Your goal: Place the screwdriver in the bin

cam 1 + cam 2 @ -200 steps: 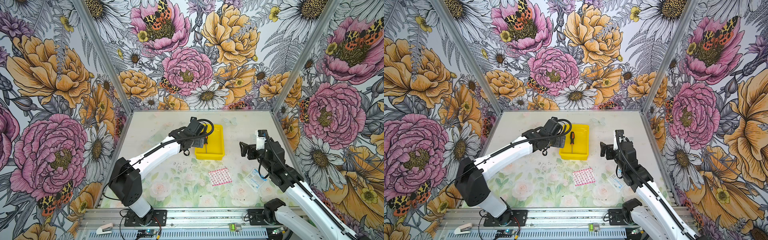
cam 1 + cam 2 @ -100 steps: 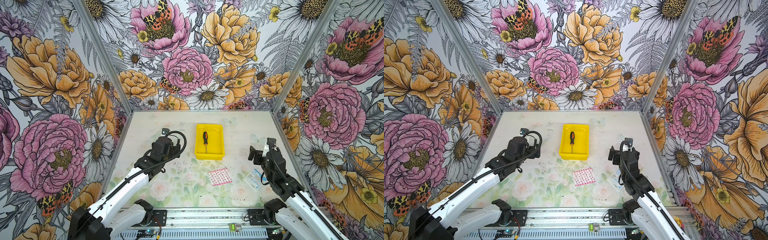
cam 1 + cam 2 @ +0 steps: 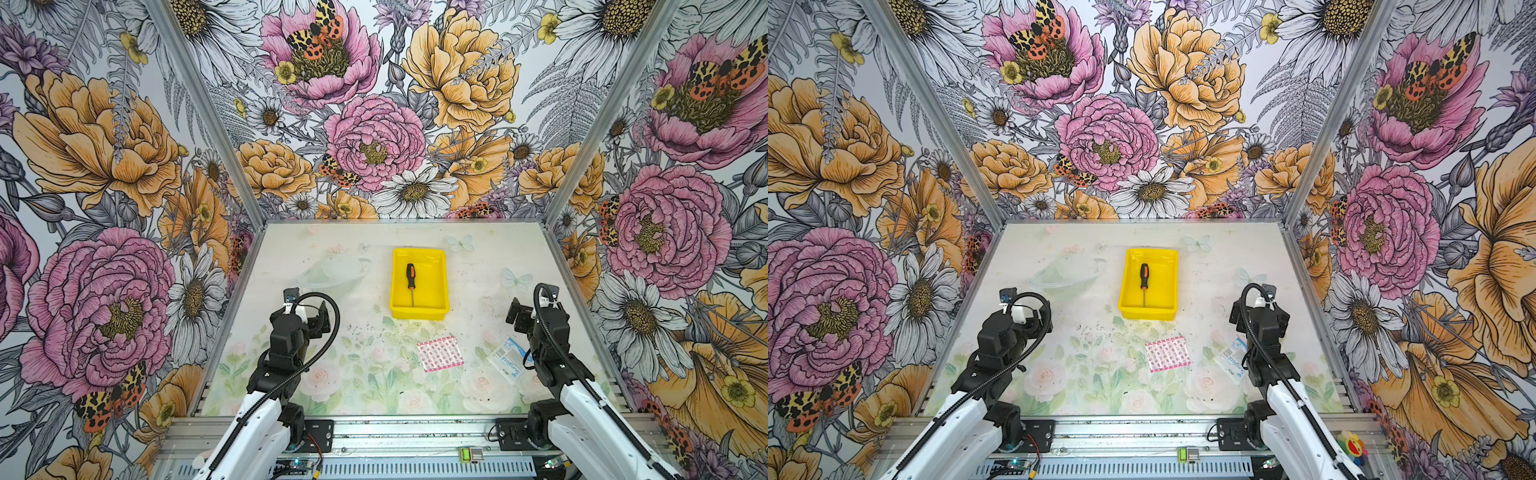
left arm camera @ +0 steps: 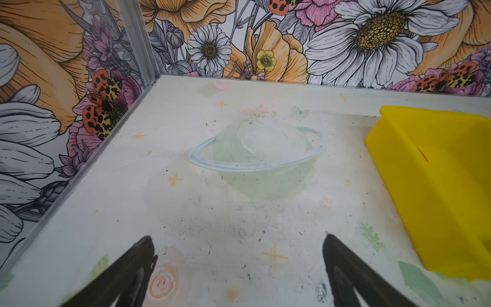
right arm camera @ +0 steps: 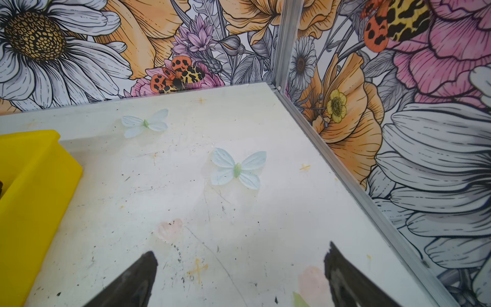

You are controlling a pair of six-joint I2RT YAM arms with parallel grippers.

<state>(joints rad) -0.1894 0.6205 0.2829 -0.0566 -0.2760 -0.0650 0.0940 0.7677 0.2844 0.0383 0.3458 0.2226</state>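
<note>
The screwdriver (image 3: pixel 410 276) (image 3: pixel 1144 276), orange-and-black handle at the far end and thin shaft pointing toward the front, lies flat inside the yellow bin (image 3: pixel 419 314) (image 3: pixel 1147 314) in both top views. Nothing touches it. My left gripper (image 4: pixel 237 236) is open over bare table, with the bin's outer wall (image 4: pixel 438 191) off to one side. My right gripper (image 5: pixel 240 248) is open too, with empty table between its fingers and a corner of the bin (image 5: pixel 34 186) at the view's edge. Both arms (image 3: pixel 286 336) (image 3: pixel 544 332) sit folded near the front, well short of the bin.
A pink dotted packet (image 3: pixel 440 353) (image 3: pixel 1167 354) lies in front of the bin. A white-and-blue sachet (image 3: pixel 507 360) (image 3: pixel 1232 360) lies beside the right arm. Flowered walls with aluminium posts close in the table on three sides.
Both arms have drawn back from the bin toward the front of the table. The left gripper, over the bin a second ago, is now far from it. The screwdriver has stayed put.
</note>
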